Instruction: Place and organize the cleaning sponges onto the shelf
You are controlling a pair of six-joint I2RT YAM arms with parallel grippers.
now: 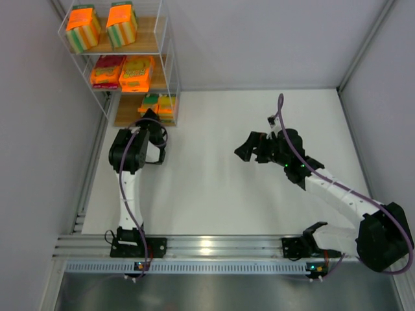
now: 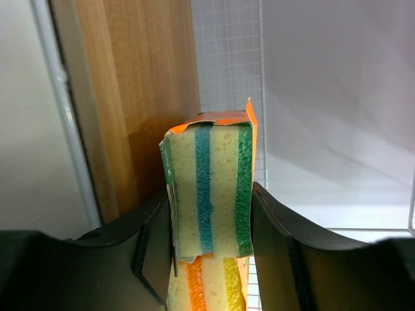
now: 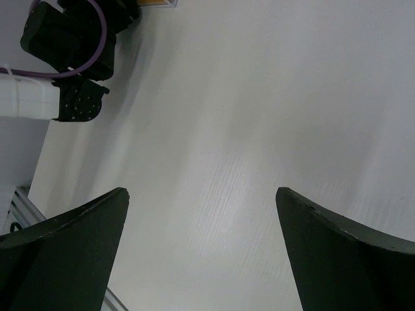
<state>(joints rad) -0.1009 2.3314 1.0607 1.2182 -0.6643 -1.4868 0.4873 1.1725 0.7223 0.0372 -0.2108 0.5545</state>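
Left: a tall white wire shelf with three pale wooden boards is standing in the far-left corner, where the grey walls are meeting the matte white counter. It is carrying bright orange cleaning sponge packs, two per board. The left gripper is pinching a blocky green-and-yellow striped pack at the lowest board. Right: the right gripper is hovering spread above the counter.
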